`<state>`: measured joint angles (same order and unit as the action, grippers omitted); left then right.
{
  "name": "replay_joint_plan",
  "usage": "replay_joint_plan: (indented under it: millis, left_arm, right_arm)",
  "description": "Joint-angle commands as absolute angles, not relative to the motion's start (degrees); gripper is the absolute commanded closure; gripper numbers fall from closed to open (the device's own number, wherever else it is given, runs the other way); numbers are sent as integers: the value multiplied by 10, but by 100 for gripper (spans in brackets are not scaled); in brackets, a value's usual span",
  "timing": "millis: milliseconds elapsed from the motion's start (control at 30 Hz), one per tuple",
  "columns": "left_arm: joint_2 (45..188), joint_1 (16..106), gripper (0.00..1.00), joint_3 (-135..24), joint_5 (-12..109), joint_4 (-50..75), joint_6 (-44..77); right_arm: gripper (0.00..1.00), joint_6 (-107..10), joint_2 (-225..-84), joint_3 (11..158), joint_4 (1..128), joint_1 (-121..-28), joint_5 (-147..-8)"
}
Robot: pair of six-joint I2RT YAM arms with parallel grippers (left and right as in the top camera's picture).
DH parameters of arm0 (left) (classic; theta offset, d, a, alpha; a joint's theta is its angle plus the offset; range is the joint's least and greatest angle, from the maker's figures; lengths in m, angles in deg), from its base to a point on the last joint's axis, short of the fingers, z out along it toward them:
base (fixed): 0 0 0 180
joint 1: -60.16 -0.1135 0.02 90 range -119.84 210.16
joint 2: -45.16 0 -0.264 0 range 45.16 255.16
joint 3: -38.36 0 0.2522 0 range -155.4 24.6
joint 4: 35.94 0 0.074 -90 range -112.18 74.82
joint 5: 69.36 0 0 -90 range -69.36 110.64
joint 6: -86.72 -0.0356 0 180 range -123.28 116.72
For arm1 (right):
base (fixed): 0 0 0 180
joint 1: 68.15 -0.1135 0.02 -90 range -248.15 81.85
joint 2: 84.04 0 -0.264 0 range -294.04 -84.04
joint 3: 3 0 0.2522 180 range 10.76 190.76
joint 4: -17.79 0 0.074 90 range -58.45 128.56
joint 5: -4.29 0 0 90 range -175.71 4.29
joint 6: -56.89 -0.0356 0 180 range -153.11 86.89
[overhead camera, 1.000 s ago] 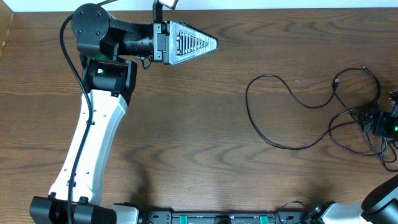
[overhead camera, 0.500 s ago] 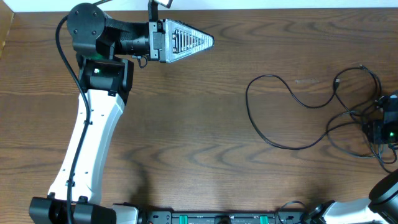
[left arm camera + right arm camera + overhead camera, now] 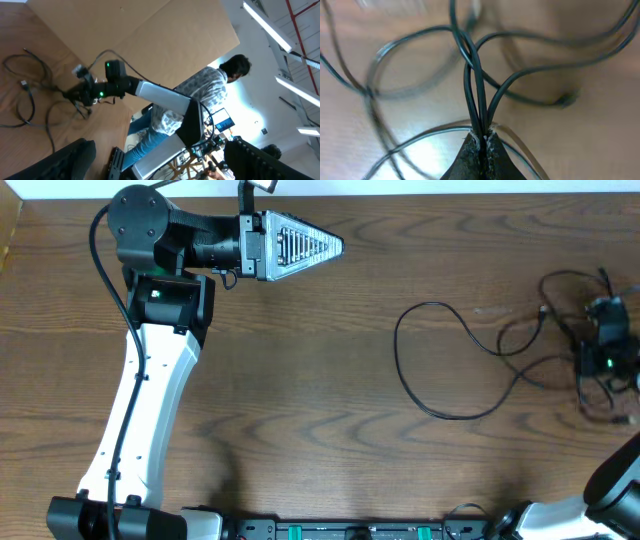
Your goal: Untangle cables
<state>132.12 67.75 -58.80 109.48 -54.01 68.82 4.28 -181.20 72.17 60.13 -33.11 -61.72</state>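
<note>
The cables (image 3: 396, 352) are thin black cords: one long loop lies on the wooden table right of centre, and the rest bunches at the right edge. There my right gripper (image 3: 603, 315) holds the tangle. In the right wrist view the gripper (image 3: 482, 137) is shut on several black strands (image 3: 475, 70) that fan out above the fingertips over the table. My left gripper (image 3: 338, 248) hangs towards the far edge, well away from the cables. Its fingers (image 3: 70, 160) stand open with nothing between them. The left wrist view shows the cables (image 3: 23, 85) far off.
The left arm's white link (image 3: 150, 400) runs along the left side of the table. A cardboard sheet (image 3: 165, 35) and a seated person (image 3: 210, 95) are beyond the table's right end. The right arm (image 3: 150, 95) reaches in from there.
My right gripper has shut on the cable tangle and moved towards the far edge, dragging the bunched cords with it. The long loop shifted slightly. The left arm barely moved.
</note>
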Motion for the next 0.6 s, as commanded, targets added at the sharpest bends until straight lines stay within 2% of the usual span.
replay_joint_plan:
  millis: [0, 300, 567]
  left_arm:
    - [1321, 674, 13, -600, 1100, -544, 662]
    - [1376, 674, 13, -600, 1081, -544, 636]
    - [1421, 675, 12, -600, 1089, -544, 618]
  right_arm:
    - [99, -24, -1760, 791, 583, -395, -585]
    - [99, -161, -1723, 970, 555, -511, -586]
    - [99, -185, -1723, 1098, 553, -528, -618]
